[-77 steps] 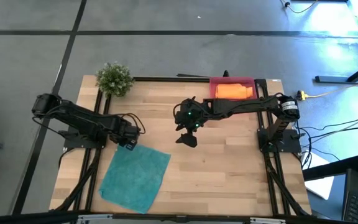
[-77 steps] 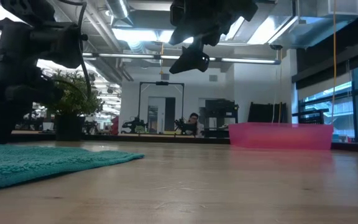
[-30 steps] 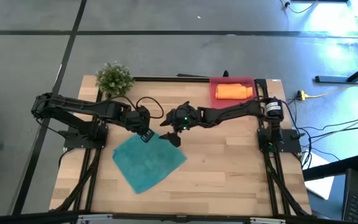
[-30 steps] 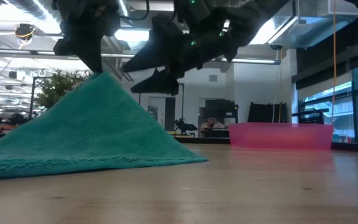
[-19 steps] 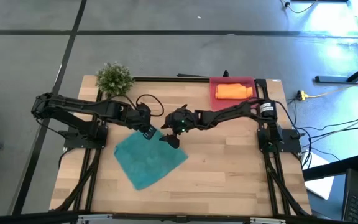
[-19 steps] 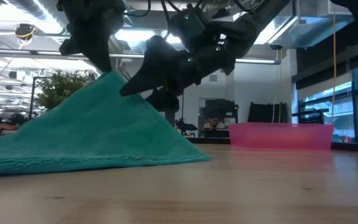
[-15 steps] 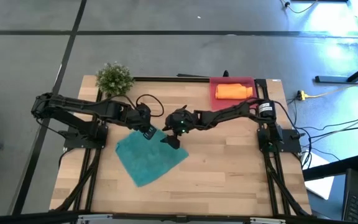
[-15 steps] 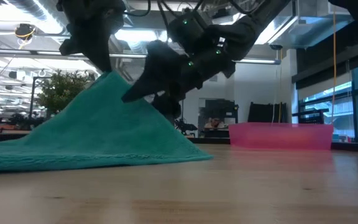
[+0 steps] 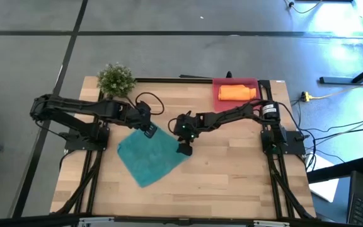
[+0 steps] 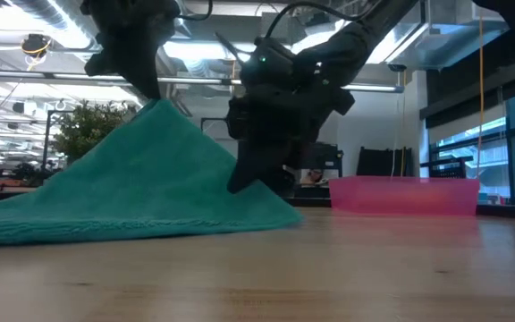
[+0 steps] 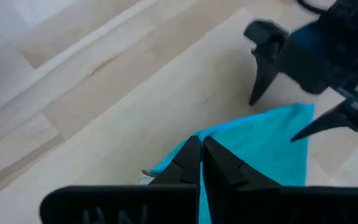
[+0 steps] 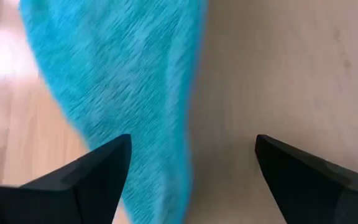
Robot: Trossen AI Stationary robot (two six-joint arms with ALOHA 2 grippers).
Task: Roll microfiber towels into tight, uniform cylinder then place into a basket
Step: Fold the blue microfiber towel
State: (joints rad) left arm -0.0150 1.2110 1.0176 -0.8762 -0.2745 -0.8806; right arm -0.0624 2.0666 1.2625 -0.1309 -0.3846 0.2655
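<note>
Pinching one corner of the soft teal microfiber towel (image 9: pixel 151 151), the left gripper (image 9: pixel 149 130) lifts it off the wooden surface (image 9: pixel 232 170); the right gripper (image 9: pixel 184 147), jaws spread, hangs over its right corner.

Teal towel (image 9: pixel 151 155): mid-table, left of centre
Left gripper (image 9: pixel 150 130): at its far corner
Right gripper (image 9: pixel 184 149): at its right corner
Basket (image 9: pixel 253 82): far right, holding orange towel (image 9: pixel 237 93)
Plant (image 9: pixel 116 79): far left

Right end effector (image 9: pixel 184 149) dropped to teal towel (image 9: pixel 151 154) edge.
</note>
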